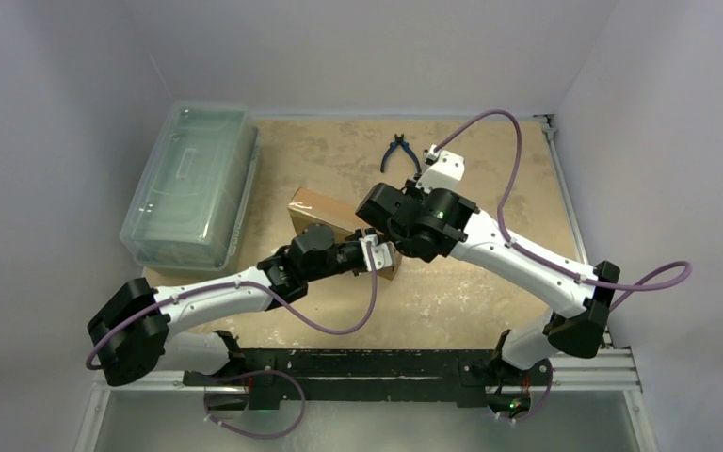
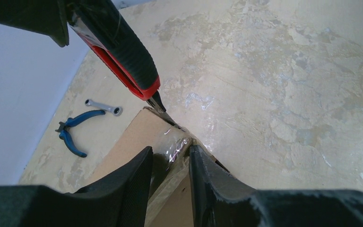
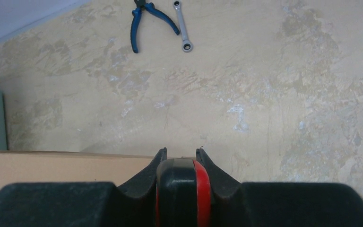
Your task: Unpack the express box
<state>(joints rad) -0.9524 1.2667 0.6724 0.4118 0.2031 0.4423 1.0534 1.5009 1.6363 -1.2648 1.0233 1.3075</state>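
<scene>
The one express box (image 1: 315,209), plain brown cardboard with clear tape over its corner, lies near the middle of the table (image 1: 471,292), between the two arms. The left gripper (image 2: 170,153) is closing on this taped corner, one finger on each side. The right gripper (image 3: 181,153) is closed tight on one knife (image 2: 123,52) with a black and red handle; its blade tip touches the same corner. Farther back lie one pair of blue pliers (image 3: 142,19) and one small wrench (image 3: 183,26), just beside each other. At the far left stands one clear lidded plastic bin (image 1: 193,179).
</scene>
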